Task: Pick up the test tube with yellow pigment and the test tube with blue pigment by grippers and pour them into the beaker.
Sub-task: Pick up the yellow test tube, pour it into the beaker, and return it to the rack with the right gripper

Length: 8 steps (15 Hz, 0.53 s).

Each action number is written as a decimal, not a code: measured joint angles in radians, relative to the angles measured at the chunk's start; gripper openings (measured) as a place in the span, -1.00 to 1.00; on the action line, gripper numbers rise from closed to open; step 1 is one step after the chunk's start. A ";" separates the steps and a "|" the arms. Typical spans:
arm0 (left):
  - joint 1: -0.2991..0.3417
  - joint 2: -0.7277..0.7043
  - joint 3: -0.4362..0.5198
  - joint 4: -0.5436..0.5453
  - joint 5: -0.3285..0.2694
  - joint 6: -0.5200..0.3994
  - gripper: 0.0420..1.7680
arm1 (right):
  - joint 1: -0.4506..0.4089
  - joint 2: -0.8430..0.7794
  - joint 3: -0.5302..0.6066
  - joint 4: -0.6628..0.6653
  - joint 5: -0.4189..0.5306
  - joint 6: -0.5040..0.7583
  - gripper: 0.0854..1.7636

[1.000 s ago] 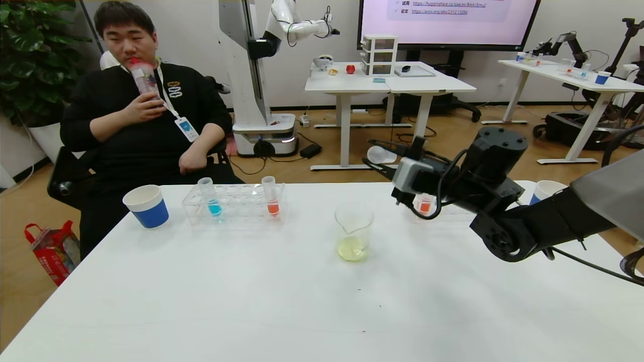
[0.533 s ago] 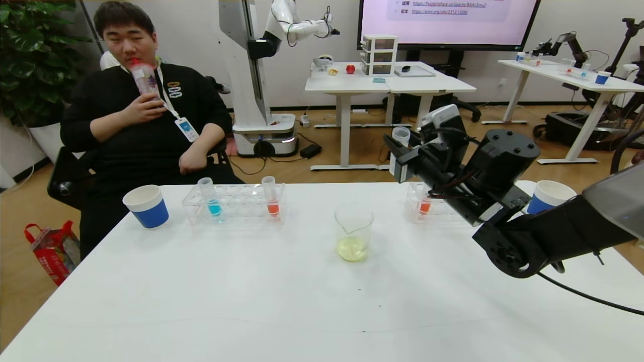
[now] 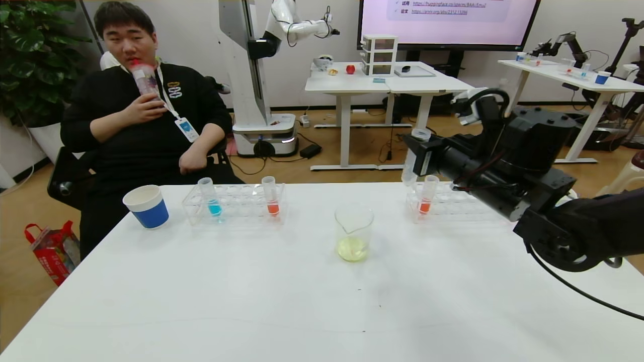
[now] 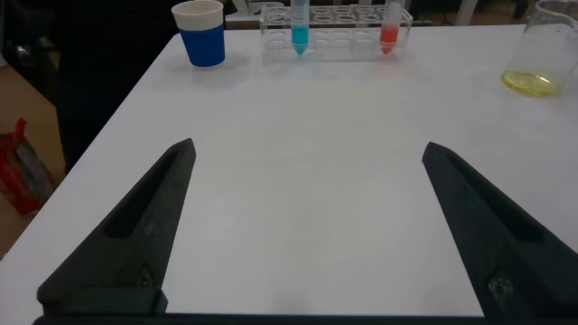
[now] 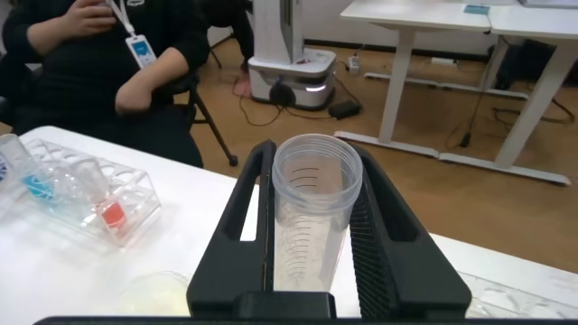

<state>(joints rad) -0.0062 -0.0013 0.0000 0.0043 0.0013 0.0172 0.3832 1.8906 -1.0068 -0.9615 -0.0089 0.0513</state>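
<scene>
Looking from the near edge outward, we find our left gripper (image 4: 302, 226) out of the head view; its wrist camera shows the two fingers spread wide over bare white table (image 3: 282, 301), holding nothing. Mid-table stands the beaker (image 3: 353, 231), upright, a shallow pale yellow pool at its bottom. Farther back on the left, the test tube with blue pigment (image 3: 210, 198) stands upright, mouth up, in a clear rack (image 3: 236, 207) beside an orange-red tube (image 3: 270, 196), with a blue paper cup (image 3: 147, 206) just left of the rack. At the far right, our right gripper (image 5: 312, 226) is clamped on the test tube with yellow pigment (image 3: 413, 155), squeezed between both fingers. It looks emptied and is nearly upright, mouth up, rounded end just above a second rack (image 3: 453, 206) partly hidden by the arm.
</scene>
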 joint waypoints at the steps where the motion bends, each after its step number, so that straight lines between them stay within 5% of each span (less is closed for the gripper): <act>1: 0.000 0.000 0.000 0.000 0.000 0.000 0.98 | -0.044 -0.013 0.005 0.008 0.025 -0.003 -0.52; 8: 0.000 0.000 0.000 0.000 0.000 0.000 0.98 | -0.539 -0.030 0.004 0.039 0.213 -0.039 -0.52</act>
<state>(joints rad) -0.0062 -0.0013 0.0000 0.0043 0.0009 0.0177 -0.1562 1.8606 -1.0030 -0.9230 0.2043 0.0123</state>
